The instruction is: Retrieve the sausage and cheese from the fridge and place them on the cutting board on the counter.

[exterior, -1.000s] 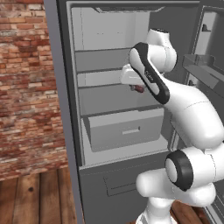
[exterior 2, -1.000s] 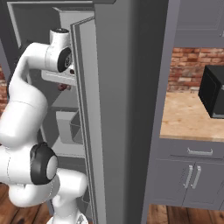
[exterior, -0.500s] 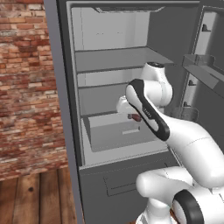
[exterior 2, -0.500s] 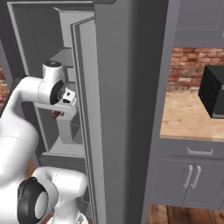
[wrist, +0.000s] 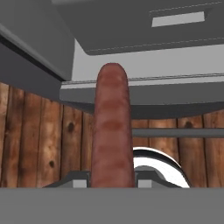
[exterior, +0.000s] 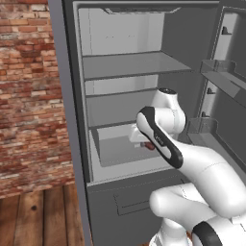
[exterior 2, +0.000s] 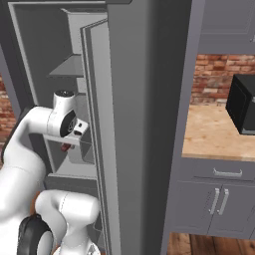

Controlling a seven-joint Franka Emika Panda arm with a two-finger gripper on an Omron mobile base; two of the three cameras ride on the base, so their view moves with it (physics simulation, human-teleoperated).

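The fingers (wrist: 112, 181) are closed on the sausage (wrist: 112, 127), which in the hand view rises straight up from between them as a reddish-brown cylinder with a rounded end. Behind it in that view lie a pale grey ledge of the fridge (wrist: 144, 26), a strip of wooden floor (wrist: 39, 140), and a bit of shiny round metal beside the sausage's lower part. In the left base view the arm (exterior: 192, 168) bends across the front of the open fridge (exterior: 62, 96), with the hand at the height of the pale drawer (exterior: 113, 151); a small dark red piece of the sausage (exterior: 149, 146) shows just beside the arm's dark joint, in front of the drawer. Above it two grey shelves (exterior: 134, 65) run across the inside, and the open door (exterior: 226, 81) with its racks stands to the right. A brick wall (exterior: 29, 96) and the floor (exterior: 38, 216) lie to the left of the fridge. In the right base view the hand is beside the edge of the fridge's open door, and a red speck of the sausage (exterior 2: 65, 147) shows under the wrist. Farther right, well apart from the fridge's inside, the tan table (exterior 2: 209, 134) runs over grey cabinet doors with metal handles (exterior 2: 219, 199), and a black box-like appliance (exterior 2: 242, 104) stands on it against the brick.
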